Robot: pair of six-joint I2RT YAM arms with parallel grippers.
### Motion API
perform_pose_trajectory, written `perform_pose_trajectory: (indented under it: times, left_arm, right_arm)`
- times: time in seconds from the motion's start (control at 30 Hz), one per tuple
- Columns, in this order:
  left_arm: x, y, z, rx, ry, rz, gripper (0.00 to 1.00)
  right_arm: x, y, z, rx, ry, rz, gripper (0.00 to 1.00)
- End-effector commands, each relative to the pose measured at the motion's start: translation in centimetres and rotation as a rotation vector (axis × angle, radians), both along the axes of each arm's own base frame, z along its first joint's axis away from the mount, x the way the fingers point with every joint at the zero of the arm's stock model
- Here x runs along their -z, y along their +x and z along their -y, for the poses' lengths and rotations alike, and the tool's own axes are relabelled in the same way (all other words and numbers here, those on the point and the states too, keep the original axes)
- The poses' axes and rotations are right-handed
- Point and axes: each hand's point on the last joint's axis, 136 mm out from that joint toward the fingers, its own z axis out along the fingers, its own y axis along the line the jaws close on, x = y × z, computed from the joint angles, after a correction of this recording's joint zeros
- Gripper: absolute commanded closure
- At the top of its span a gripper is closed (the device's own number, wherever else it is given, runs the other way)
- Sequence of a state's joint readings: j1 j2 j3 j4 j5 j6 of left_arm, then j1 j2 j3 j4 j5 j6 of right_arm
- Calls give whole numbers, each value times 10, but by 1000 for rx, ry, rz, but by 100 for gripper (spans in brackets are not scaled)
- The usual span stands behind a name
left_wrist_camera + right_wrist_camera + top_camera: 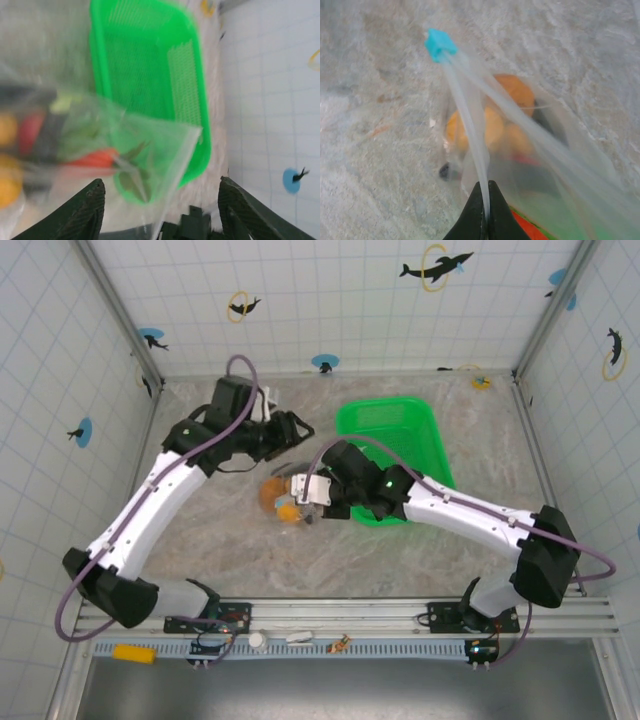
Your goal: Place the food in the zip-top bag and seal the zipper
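The zip-top bag (pixel 278 498) lies in the middle of the table, just left of the green basket. Through its clear plastic (pixel 560 165) I see the food (pixel 492 127): yellow-orange round pieces, a red bit and a dark piece. My right gripper (pixel 486 202) is shut on the zipper (pixel 470 125), whose strip runs up to the light blue slider (pixel 439 44). My left gripper (pixel 160 215) hangs open just behind the bag (pixel 150 145), nothing between its fingers (pixel 87 212). An orange carrot (pixel 95 159) shows inside. From above, the left gripper (pixel 293 430) sits beyond the bag and the right gripper (pixel 300 498) at its right edge.
The green mesh basket (pixel 395 435) stands right of the bag with the right arm lying across its near-left part; it appears behind the bag in the left wrist view (pixel 145 65). Tiled walls close the table on three sides.
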State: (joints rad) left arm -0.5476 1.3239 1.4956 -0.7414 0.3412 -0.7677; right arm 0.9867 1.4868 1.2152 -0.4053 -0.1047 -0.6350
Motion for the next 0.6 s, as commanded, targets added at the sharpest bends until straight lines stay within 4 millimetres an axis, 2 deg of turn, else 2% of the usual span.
perform_pose_trajectory:
  times: [0.0, 0.17, 0.23, 0.33, 0.4, 0.5, 0.57]
  left_arm:
    - [-74, 2, -35, -92, 16, 356, 40]
    - [-95, -23, -68, -150, -18, 778, 47]
    - [-101, -35, -80, -172, -19, 917, 45]
    - [-82, -43, -73, -58, 81, 965, 42]
    - [-60, -48, -59, 63, 126, 917, 43]
    - [-30, -58, -48, 194, 167, 893, 45]
    - [-20, -63, -49, 238, 205, 925, 46]
  right_arm:
    - [-67, 19, -11, 64, 256, -85, 100]
    - [-98, 40, -5, 144, 410, -210, 100]
    - [-107, 45, -1, 153, 463, -265, 100]
    - [-110, 55, 9, 190, 513, -321, 100]
    - [-109, 59, 13, 208, 523, -347, 100]
    - [-109, 58, 16, 209, 542, -368, 100]
    - [-106, 56, 17, 210, 542, -381, 100]
